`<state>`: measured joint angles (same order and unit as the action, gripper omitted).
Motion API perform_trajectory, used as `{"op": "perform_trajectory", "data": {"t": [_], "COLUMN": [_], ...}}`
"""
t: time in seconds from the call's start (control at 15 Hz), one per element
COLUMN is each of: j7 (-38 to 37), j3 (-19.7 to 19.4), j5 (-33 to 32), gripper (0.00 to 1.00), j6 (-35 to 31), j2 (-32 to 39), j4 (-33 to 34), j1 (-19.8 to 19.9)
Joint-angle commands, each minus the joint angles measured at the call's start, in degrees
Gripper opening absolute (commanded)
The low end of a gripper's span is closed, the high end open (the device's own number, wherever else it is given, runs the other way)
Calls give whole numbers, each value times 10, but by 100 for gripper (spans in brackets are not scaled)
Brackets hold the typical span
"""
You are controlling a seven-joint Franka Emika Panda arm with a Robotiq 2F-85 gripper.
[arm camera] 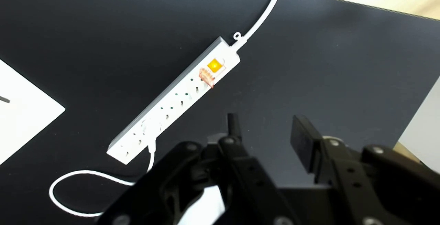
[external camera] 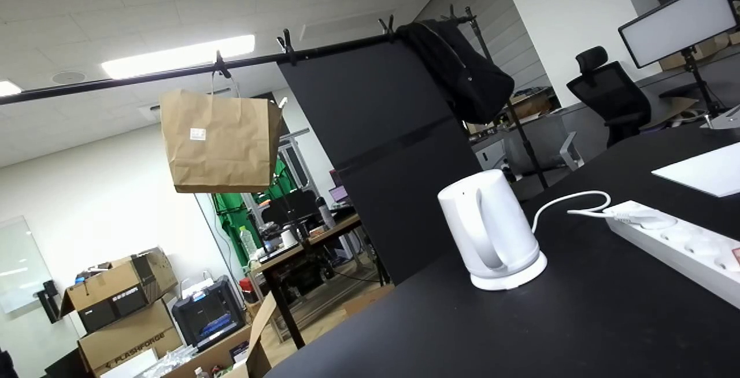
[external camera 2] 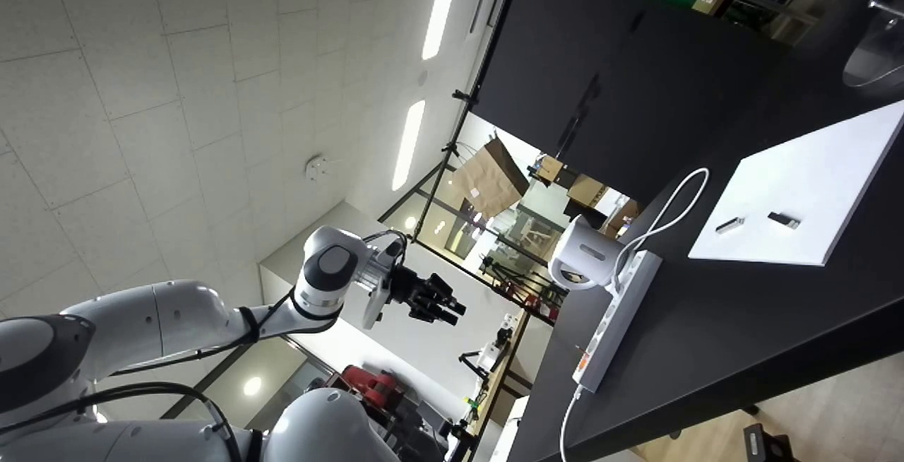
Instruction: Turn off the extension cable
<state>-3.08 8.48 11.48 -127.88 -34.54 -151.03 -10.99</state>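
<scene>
1. One black worktop (external camera: 439, 332) fills most of the wrist view and shows in both exterior views as well.
2. A black panel (external camera: 393, 100) hangs from a black rail (external camera: 341, 47) beyond the worktop.
3. A white robot arm (external camera 2: 191, 319) reaches in from the edge of an exterior view.
4. A white board (external camera 2: 812, 179) lies flat on the worktop, its corner showing in the wrist view.
5. The extension cable (arm camera: 173, 104), a long white strip with a row of sockets, lies flat on the worktop near the board, apart from it. A white cord (arm camera: 264, 13) leaves one end and, in the wrist view, crosses the worktop's edge.
6. A white kettle (external camera: 511, 222) stands upright on its round base (external camera: 509, 275), near the other end of the strip.
7. The black fingers (arm camera: 306, 142), well apart from the extension cable, are parted with a clear gap and hold nothing; whether that is their full spread I cannot tell.
8. A white plug (arm camera: 150, 128) sits in a socket toward the kettle's end of the strip, its thin lead (arm camera: 86, 171) looping over the worktop.
9. Two small pieces (external camera 2: 782, 220) lie apart from each other on the board.
10. An orange switch (arm camera: 214, 65), looking lit, sits at the strip's corded end; just beside it is an orange-red scrap (arm camera: 206, 77), too unclear to name.
</scene>
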Motion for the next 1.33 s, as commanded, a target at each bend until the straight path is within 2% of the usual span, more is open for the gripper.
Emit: {"op": "perform_trajectory", "data": {"t": [0.0,0.33,0.4,0.47,0.6,0.67,0.93,1.27], "j7": [-1,0,0,-22,-40,-50,-107,-192], "j3": [-2,-2,-2,8,7,4,7,9], "j5": [-2,-2,-2,-20,-26,-25,-18,24], "gripper": [45,45,20,19,4,1,0,0], "j6": [1,0,0,-21,-46,-64,-155,-315], "j2": [0,0,0,5,29,45,119,227], "j4": [1,1,1,-5,-8,-11,-26,-42], "j1": [-2,-2,-2,16,34,42,74,72]}}
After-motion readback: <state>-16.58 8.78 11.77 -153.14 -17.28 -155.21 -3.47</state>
